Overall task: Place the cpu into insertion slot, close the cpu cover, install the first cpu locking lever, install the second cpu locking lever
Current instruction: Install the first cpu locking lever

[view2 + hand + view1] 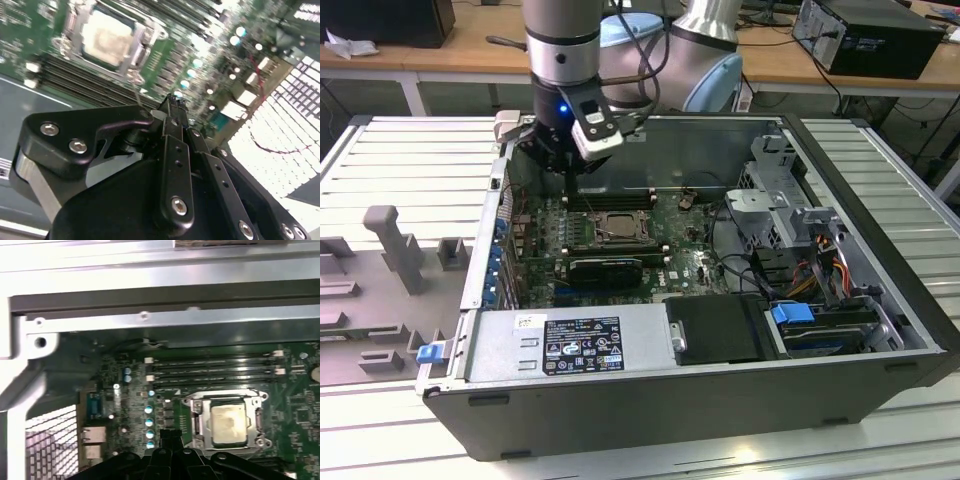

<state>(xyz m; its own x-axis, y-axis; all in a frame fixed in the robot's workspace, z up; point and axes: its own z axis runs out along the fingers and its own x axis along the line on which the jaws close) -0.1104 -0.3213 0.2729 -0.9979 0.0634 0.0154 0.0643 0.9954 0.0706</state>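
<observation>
Bright even room light; the second wrist view is motion-blurred, with glare on the cpu (107, 37).

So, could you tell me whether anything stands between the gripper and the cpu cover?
Nothing visible does. The gripper hangs above bare motherboard beside the socket, and the cpu cover lies closed around the cpu with open space over it.
</observation>
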